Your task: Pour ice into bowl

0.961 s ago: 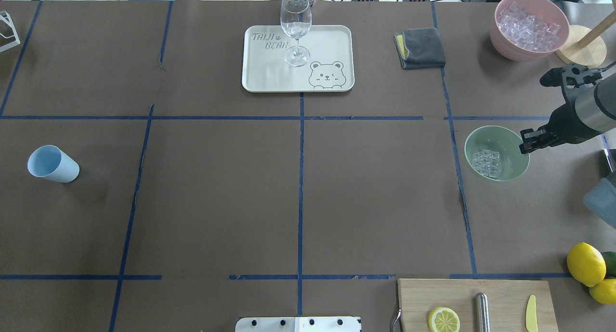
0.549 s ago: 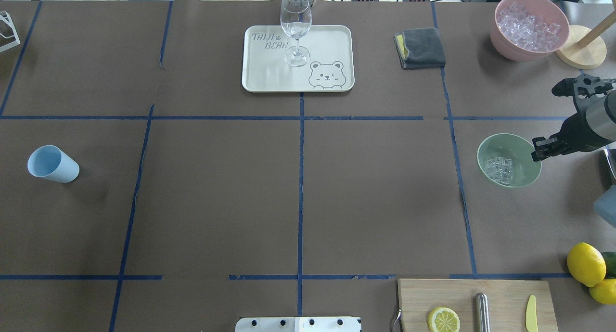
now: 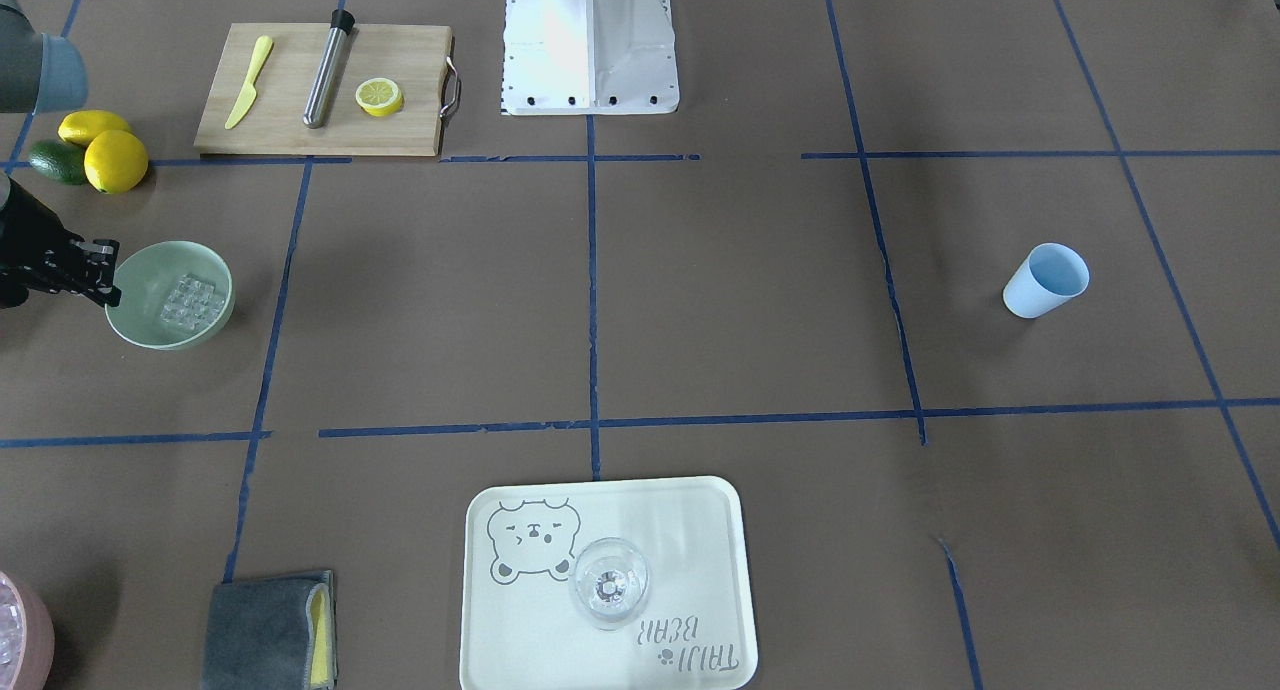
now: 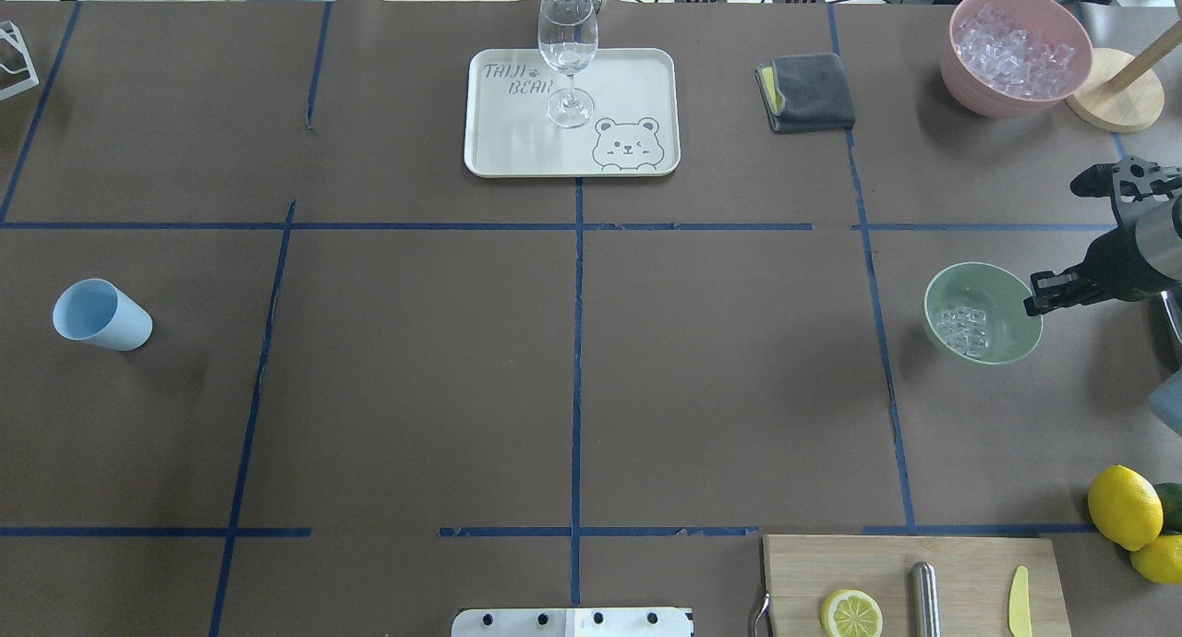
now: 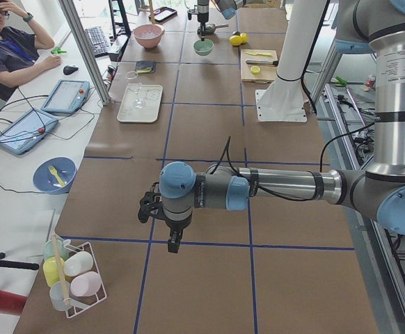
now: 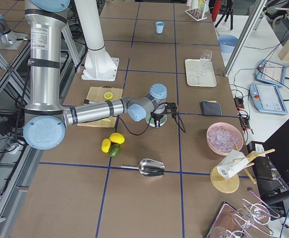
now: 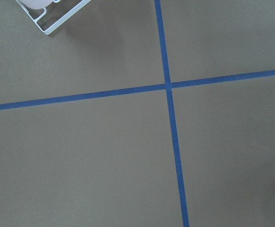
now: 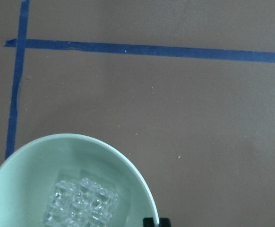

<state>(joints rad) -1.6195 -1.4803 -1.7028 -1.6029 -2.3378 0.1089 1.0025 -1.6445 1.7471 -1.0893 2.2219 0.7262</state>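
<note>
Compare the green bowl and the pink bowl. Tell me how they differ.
The green bowl looks smaller than the pink bowl. The green bowl holds a small cluster of ice; the pink bowl is nearly full of pieces. The right gripper pinches the green bowl's rim; nothing touches the pink bowl. Both are round.

Silver tubes (image 5: 286, 186), pale-blue joint caps (image 5: 178, 179), seemingly black right end effector (image 4: 1036, 301).
</note>
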